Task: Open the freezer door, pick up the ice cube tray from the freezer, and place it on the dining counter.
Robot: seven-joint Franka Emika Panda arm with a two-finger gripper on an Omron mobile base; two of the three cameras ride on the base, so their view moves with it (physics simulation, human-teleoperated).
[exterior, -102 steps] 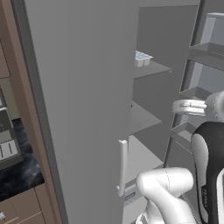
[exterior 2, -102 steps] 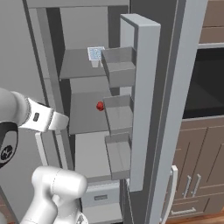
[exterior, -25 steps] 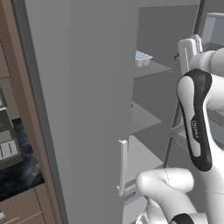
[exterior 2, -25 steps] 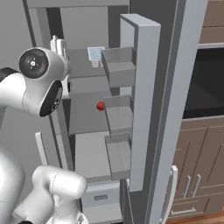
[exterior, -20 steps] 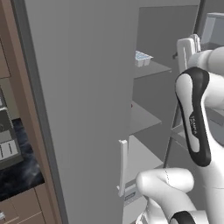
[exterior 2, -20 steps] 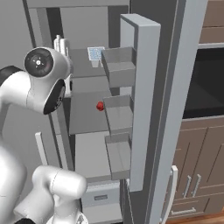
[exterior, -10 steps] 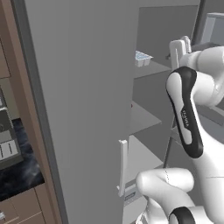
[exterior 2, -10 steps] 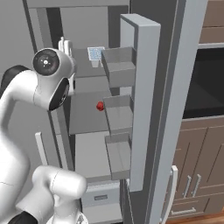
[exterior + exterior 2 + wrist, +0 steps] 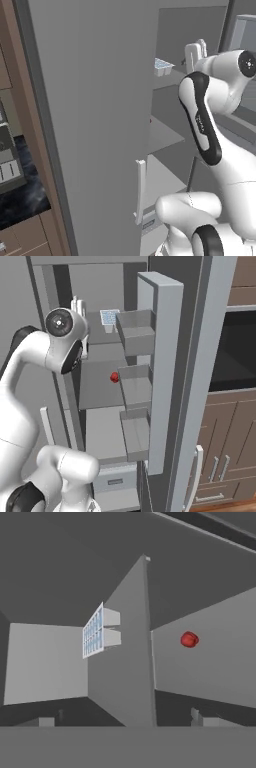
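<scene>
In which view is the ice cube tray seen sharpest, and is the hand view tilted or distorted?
Right base view: the ice cube tray is small but evenly lit, its grid faint. Left base view: only a pale corner of it shows, soft-edged. Hand view: rolled sideways, so the shelves stand upright; the tray's grid is clearest here, beside a small red object.

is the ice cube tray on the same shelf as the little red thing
No, in the right base view the ice cube tray sits on the top shelf, while the red thing lies on the shelf below.
</scene>
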